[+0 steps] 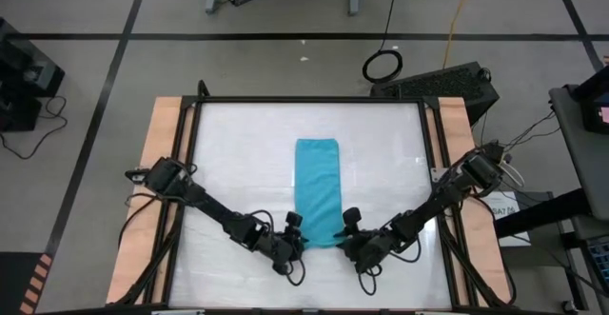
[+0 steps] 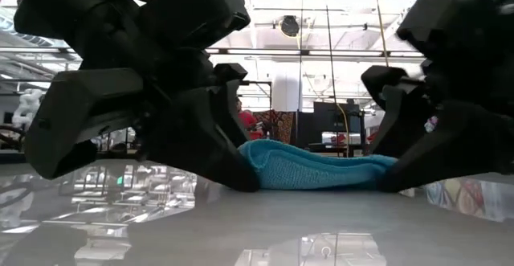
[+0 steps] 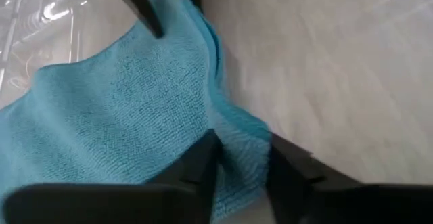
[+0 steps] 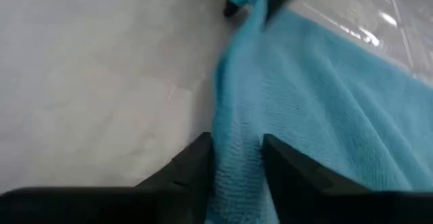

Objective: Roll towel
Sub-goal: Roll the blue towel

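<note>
Towel [image 1: 318, 189]: turquoise cloth, long strip flat on white table [image 1: 238, 163], near end lying between both grippers. Left gripper [image 1: 297, 242]: low at table surface, fingers [image 3: 203, 163] narrowed onto near left corner of towel, cloth edge pinched between them. Right gripper [image 1: 350, 241]: low at opposite near corner, fingers [image 4: 196, 163] narrowed onto folded towel edge, cloth bunched between them. Low view: towel end slightly raised off table between two grippers. Far end of towel well beyond both grippers, flat.
</note>
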Robot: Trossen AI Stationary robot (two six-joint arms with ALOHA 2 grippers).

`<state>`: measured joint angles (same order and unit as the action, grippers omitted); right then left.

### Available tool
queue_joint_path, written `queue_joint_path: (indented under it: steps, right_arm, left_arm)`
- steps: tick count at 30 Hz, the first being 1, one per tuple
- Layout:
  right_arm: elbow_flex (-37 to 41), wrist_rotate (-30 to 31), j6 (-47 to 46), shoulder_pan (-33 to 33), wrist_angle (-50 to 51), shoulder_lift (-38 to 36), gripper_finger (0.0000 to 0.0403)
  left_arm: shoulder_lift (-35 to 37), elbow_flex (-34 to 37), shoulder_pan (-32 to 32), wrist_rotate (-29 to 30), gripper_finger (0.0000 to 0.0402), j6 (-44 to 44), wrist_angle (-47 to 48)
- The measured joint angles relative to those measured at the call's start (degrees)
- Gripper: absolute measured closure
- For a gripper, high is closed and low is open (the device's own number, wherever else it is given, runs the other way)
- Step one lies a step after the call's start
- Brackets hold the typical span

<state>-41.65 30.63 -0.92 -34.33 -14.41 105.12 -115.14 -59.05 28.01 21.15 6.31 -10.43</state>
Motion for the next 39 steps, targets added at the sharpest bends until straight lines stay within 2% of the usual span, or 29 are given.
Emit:
queue_joint_path:
  steps: [4, 7, 15, 18, 24, 31, 35, 39]
  right_arm:
    - [0.02, -2.27, -5.75, 1.77, 0.73, -0.01, 0.0352]
    - [0.07, -7.09, -10.58, 3.3, 0.89, -0.46, 0.0393]
    - [0.26, -24.83, -26.08, 8.84, 3.76, -4.87, 0.0399]
    - [0.32, -30.23, -28.82, 10.95, 4.37, -6.41, 0.0399]
    - [0.28, -38.4, -33.86, 15.54, 7.01, -8.26, 0.0399]
    - [0.22, -45.4, -36.27, 19.09, 7.24, -8.28, 0.0395]
    - [0.22, -50.07, -34.77, 19.69, 6.18, -8.28, 0.0372]
    - [0.24, -50.82, -31.35, 19.67, 6.42, -9.55, 0.0317]
  left_arm:
    - [-0.1, 0.02, -0.13, 0.42, 0.0385, -1.72, 0.06]
    - [-0.1, 0.07, -0.13, 1.34, 0.0388, -4.69, 0.11]
    - [2.04, 0.2, -1.44, 1.93, 0.0396, -18.29, 1.28]
    - [3.47, 0.2, -2.65, -1.25, 0.0396, -23.85, 1.43]
    - [3.01, 0.16, -5.04, -12.7, 0.0396, -32.85, 2.75]
    - [2.71, 0.35, -6.17, -14.64, 0.0393, -37.47, 4.38]
    - [2.72, 0.39, -6.42, -17.15, 0.039, -38.91, 4.28]
    - [2.74, 0.46, -6.9, -19.55, 0.0389, -39.02, 4.11]
